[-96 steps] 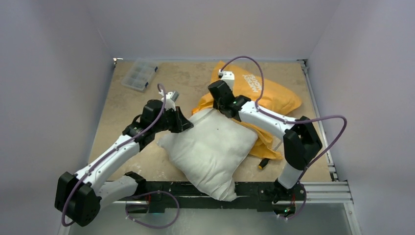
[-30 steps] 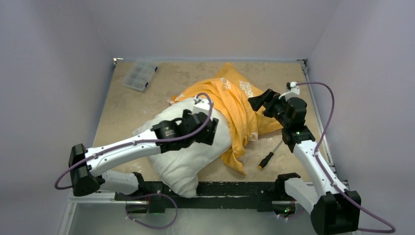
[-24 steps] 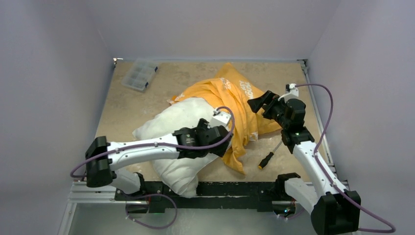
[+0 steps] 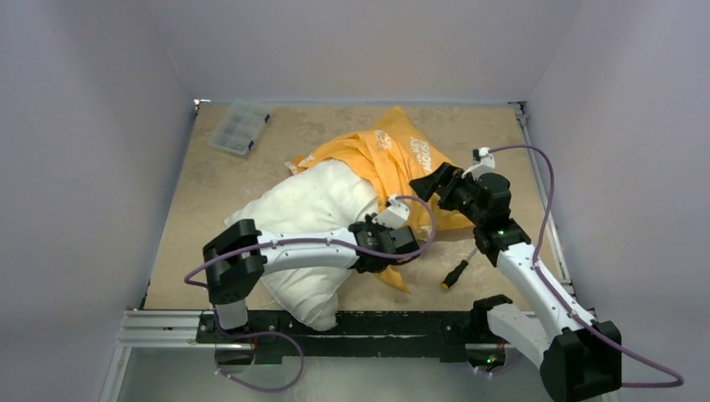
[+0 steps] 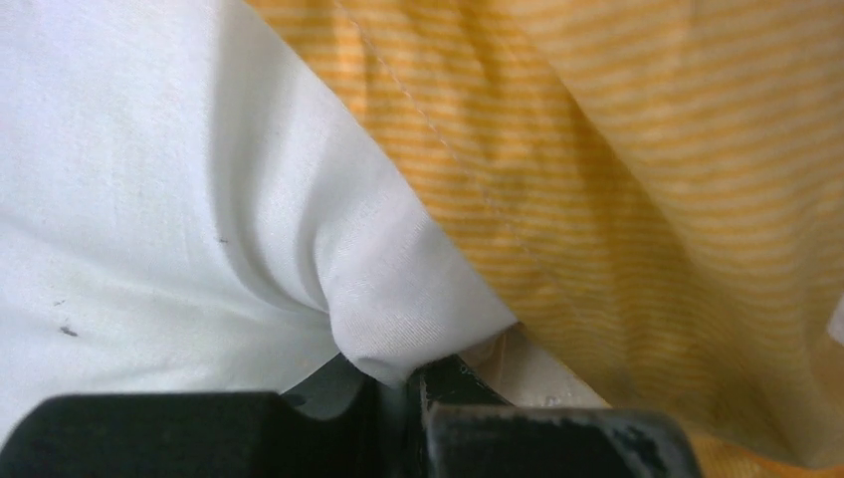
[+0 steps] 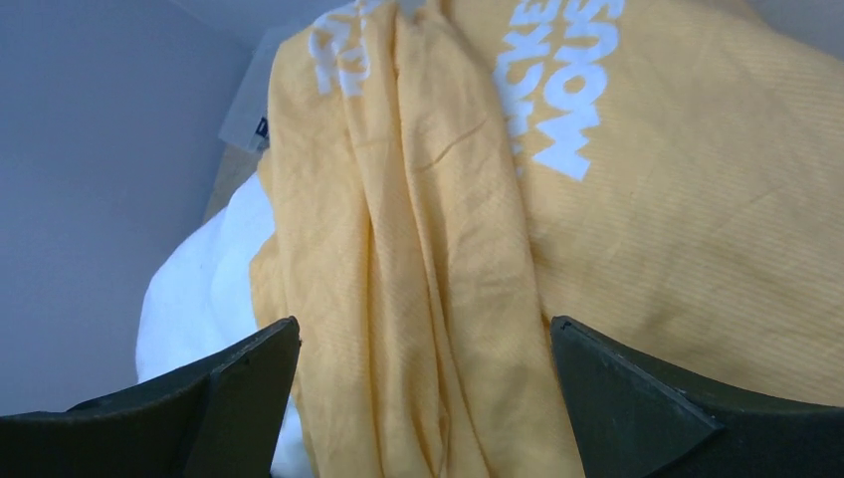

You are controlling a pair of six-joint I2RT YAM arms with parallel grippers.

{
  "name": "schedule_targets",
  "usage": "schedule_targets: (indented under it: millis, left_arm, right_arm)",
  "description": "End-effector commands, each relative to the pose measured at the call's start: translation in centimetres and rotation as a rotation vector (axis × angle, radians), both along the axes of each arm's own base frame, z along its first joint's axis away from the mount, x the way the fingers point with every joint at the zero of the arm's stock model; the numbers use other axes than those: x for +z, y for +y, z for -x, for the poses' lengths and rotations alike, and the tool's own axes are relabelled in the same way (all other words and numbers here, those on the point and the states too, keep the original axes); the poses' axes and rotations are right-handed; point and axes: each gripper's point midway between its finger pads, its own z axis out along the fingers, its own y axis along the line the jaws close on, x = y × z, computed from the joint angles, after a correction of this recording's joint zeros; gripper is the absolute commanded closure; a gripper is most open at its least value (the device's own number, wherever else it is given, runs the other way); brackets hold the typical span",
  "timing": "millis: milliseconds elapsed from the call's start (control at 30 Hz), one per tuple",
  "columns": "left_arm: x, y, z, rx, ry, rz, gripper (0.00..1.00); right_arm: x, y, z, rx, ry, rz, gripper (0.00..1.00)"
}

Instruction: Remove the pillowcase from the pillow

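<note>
Clamping a corner of the pillow (image 5: 149, 199) mid-table, the left fingers (image 5: 199, 438) are anchoring it while the pillowcase (image 4: 393, 159), seemingly half off its far end, is awaiting the wide-apart right fingers' (image 6: 229, 388) grab and pull.

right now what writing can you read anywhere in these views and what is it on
"CKE" over "MOUS": partial white letters, turned sideways, cut off by the frame edge, on the pillowcase.
Second white print on a fold of it: too crumpled to read.
Nothing else legible.
</note>
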Motion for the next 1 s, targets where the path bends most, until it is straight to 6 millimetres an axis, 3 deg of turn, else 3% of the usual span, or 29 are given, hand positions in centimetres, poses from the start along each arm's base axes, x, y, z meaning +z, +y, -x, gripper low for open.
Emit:
schedule_targets:
  millis: [0,100,267,500,667,767,933,967]
  left_arm:
    - [5.6,2.3,-4.5,0.053,-0.017,0.117,1.0]
    - [8.4,2.1,-5.9,0.031,-0.012,0.188,1.0]
    - [11.2,2.5,-7.9,0.028,-0.012,0.241,1.0]
    - [12.8,1.3,-8.2,-0.01,0.015,0.335,1.0]
    - [13.9,1.8,-8.2,-0.006,0.006,0.354,1.0]
    - [14.6,3.8,-8.7,0.033,-0.007,0.348,1.0]
    - [15.2,8.2,-9.4,0.112,-0.021,0.375,1.0]
    - [15.2,9.0,-9.3,0.123,-0.022,0.38,1.0]
  right_arm:
    - [0.3,2.4,0.4,0.05,-0.012,-0.018,0.01]
    - [-0.1,3.8,0.8,0.078,0.006,-0.022,0.01]
    - [0.3,5.8,1.8,0.14,-0.004,-0.023,0.01]
    - [0.0,8.3,1.7,0.174,0.015,-0.013,0.04]
    - [-2.5,8.8,0.9,0.12,0.078,0.021,0.14]
    - [-3.0,8.3,0.7,0.084,0.091,0.029,0.33]
    - [-1.9,7.9,0.8,0.066,0.083,0.023,0.99]
    - [-1.8,7.5,0.5,0.041,0.084,0.034,1.0]
